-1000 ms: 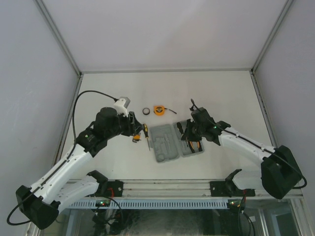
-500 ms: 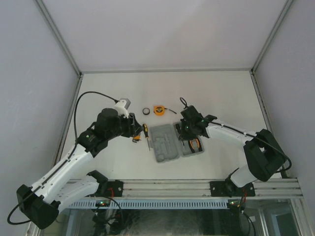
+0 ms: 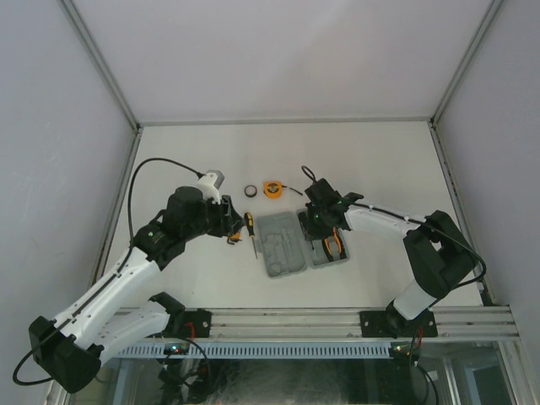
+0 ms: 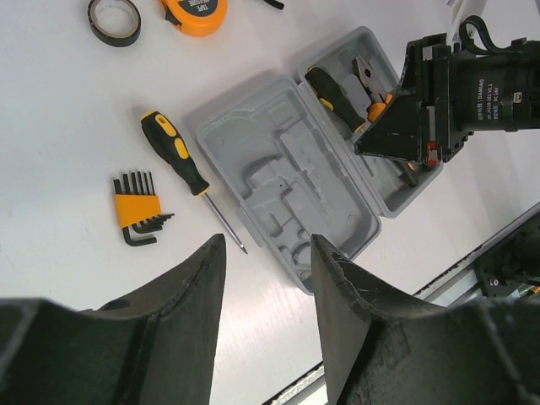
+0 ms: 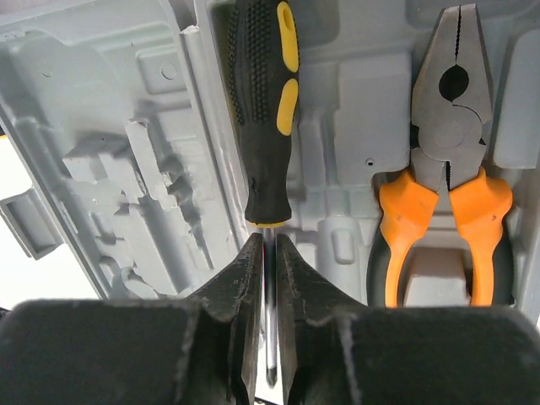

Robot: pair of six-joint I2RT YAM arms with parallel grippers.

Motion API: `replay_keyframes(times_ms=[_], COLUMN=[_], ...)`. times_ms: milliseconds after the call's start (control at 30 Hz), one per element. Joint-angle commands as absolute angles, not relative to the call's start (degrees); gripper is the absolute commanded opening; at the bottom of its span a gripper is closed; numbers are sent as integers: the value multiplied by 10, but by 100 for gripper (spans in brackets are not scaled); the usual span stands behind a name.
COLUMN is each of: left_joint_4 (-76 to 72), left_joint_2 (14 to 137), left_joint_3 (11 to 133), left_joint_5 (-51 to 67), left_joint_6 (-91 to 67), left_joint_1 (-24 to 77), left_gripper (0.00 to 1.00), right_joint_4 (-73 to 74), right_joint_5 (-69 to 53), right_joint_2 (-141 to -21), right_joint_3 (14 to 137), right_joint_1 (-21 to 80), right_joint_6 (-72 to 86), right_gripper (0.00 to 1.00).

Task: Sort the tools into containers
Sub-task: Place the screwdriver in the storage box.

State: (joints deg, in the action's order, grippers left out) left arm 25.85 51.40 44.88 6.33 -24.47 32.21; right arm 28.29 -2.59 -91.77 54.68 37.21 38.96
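The grey tool case (image 3: 283, 246) lies open in the middle of the table. In its right half rest the orange-handled pliers (image 5: 447, 169) and a black-and-yellow screwdriver (image 5: 263, 110). My right gripper (image 5: 267, 240) hangs over that half, its jaws close on either side of the screwdriver's steel shaft. A second screwdriver (image 4: 173, 153) and the orange hex-key set (image 4: 137, 207) lie on the table left of the case. The black ring (image 4: 115, 20) and orange tape measure (image 4: 196, 13) sit beyond it. My left gripper (image 4: 266, 240) hovers open and empty just left of the case.
The case's left half (image 5: 110, 143) holds only its moulded recesses. The right arm's wrist (image 4: 472, 84) stretches across the case's right side. White walls close off the table on three sides, and an aluminium rail (image 3: 337, 321) runs along the near edge.
The right arm has swung its wrist a little left and farther back over the case's right half, forearm stretched flatter. The left arm has stayed still.
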Motion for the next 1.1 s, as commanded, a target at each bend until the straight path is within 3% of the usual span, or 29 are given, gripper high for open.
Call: replay_keyframes(times_ms=[0,333,700,1067], left_joint_4=[246,243,242,245], left_joint_2=[517,528,535,536], left_joint_3=[442,448,445,446], left_joint_5=[66,70,64,64], left_joint_6=[-251,-252,-258,-259], left_joint_1=[319,319,319,319], left_gripper=[49,49,49,48], right_joint_4=[284,300,303,299], right_joint_5=[-26,-25,-23,-43], right_joint_2=[-917,-901,-889,-936], right_joint_3=[572,584,599,623], right_joint_1=[368,365,350,351], right_joint_6=[373,355,311,290], right_gripper=[11,24,11,12])
